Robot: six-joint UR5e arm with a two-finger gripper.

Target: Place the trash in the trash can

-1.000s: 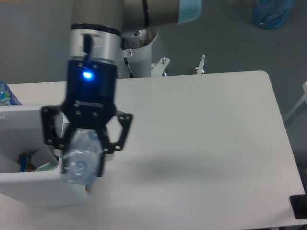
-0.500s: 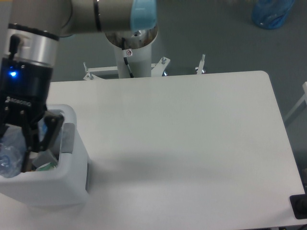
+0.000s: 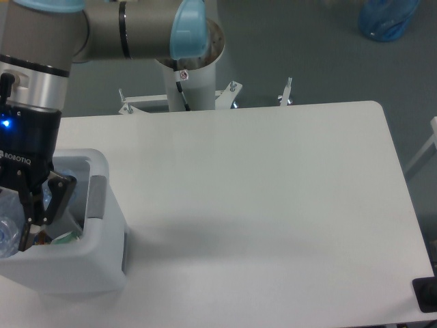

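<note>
The pincer [image 3: 15,217] hangs at the far left edge of the view, directly above the open mouth of the trash can [image 3: 89,263]. Its black fingers [image 3: 56,195] are closed around a clear, crumpled plastic bottle [image 3: 8,229], which is partly cut off by the left border of the picture. The bottle sits low in the grip, and its lower end is still above the can's rim.

The trash can is a white boxy bin with rounded corners and a grey panel [image 3: 95,197] on the side just right of the pincer. It stands on the left end of the white tabletop [image 3: 273,205]. Inside the can, just below and to the right of the fingers, a scrap of green and white rubbish [image 3: 67,237] shows against the inner wall.

Above the pincer rises its dark wrist with a small blue light [image 3: 7,124], then a silver ring and the grey arm [image 3: 102,27] that reaches away to the right towards the white pedestal [image 3: 188,82] behind the tabletop. Far off to the upper right of the pincer, a blue bag [image 3: 386,17] lies on the grey floor [image 3: 307,48].
</note>
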